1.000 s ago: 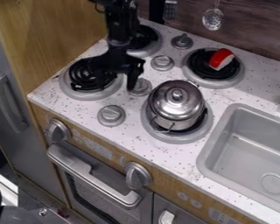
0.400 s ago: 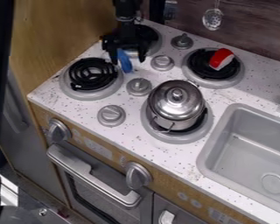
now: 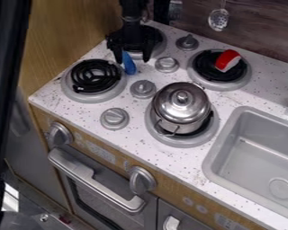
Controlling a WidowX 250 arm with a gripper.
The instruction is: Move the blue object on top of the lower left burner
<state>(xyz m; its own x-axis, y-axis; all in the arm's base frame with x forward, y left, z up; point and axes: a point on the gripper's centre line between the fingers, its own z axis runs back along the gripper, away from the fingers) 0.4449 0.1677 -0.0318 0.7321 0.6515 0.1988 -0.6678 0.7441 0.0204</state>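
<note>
4 burners (image 3: pixel 93 77), 1 lidded pot (image 3: pixel 181 108), 1 sink (image 3: pixel 254 157), 1 blue object (image 3: pixel 129 64), jaws wide apart

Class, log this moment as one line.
gripper open, at blue object | blue object off lower left burner | pot on lower right burner | red object on upper right burner

In the camera view, the object (image 3: pixel 129 66) is lying between the pincer's (image 3: pixel 132 60) fingertips, near the bench (image 3: pixel 134 140). One burner (image 3: pixel 161 48) is sitting just behind the pincer, another (image 3: pixel 95 97) before it and to its left. Right of the pincer, a third (image 3: pixel 205 65) is carrying the wedge (image 3: pixel 227 60); before it and to its right, the pot (image 3: pixel 181 105) is standing on the fourth (image 3: pixel 181 142). Knobs (image 3: pixel 142 89) are sitting between the burners' left and right pairs. The sink (image 3: pixel 231 143) is lying farther right and before; the skimmer (image 3: pixel 218 19) is hanging behind, right.
</note>
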